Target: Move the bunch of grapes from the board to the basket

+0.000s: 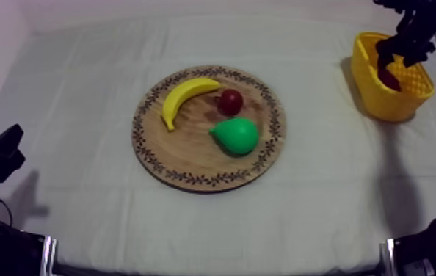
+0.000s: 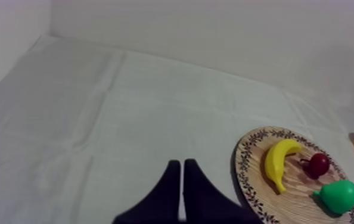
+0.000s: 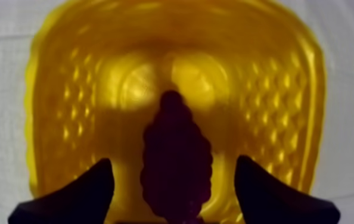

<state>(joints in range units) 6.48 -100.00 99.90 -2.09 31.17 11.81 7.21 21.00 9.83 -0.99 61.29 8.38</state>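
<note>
Right gripper (image 3: 173,162) over the basket (image 3: 66,89), jaws spread clear of the grapes (image 3: 173,137), which appear to lie inside it. Left gripper (image 2: 182,173) pressed together, away from the board (image 1: 191,158). We judge that a low retreat could let a finger snag the rim and tip the basket.

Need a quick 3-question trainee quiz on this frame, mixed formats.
1. True or false: the bunch of grapes lies on the wooden board.
2. How many pieces of toy fruit are on the board? A) two B) three C) four
3. Fill in: the left gripper is ___ on nothing.

Key:
1. False. It is in the yellow basket.
2. B: banana, pear and small red fruit.
3. shut
</note>
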